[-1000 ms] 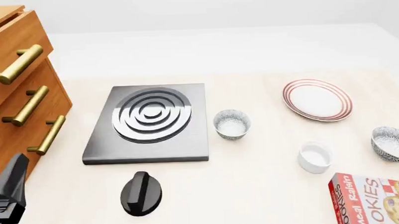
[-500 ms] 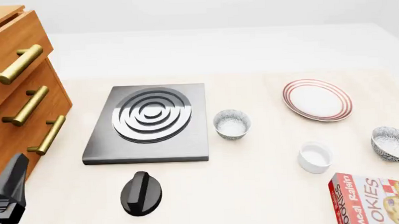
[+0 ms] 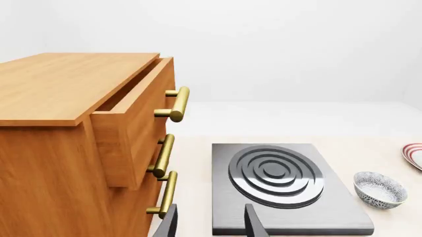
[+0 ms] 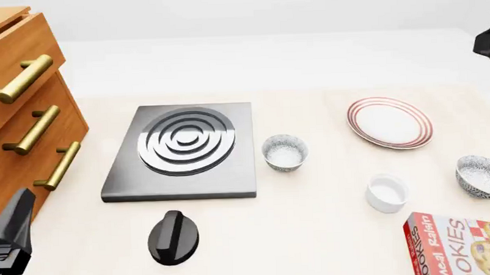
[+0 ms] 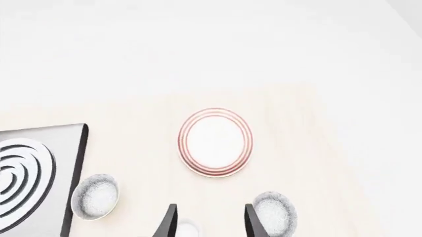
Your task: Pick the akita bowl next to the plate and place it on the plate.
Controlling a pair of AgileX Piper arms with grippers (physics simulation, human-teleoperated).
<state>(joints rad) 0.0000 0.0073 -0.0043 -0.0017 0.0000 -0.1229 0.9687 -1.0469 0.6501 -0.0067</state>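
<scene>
The right gripper [image 5: 207, 222] has its 2 fingers parted and holds nothing, hanging high above the bench [image 4: 330, 244]. The target bowl [image 5: 274, 213] lies just beside one fingertip, below it, on the plate's [image 5: 216, 142] near right side. The left gripper [image 3: 209, 223], equally parted and unladen, sits far off by the drawers [image 3: 86, 148], so the right arm is nearer.

Your left hand [image 3: 209, 222] sits low at the near-left, fingers apart, empty. Your right hand [image 5: 209, 222] is raised high at far right, fingers apart, empty.
</scene>
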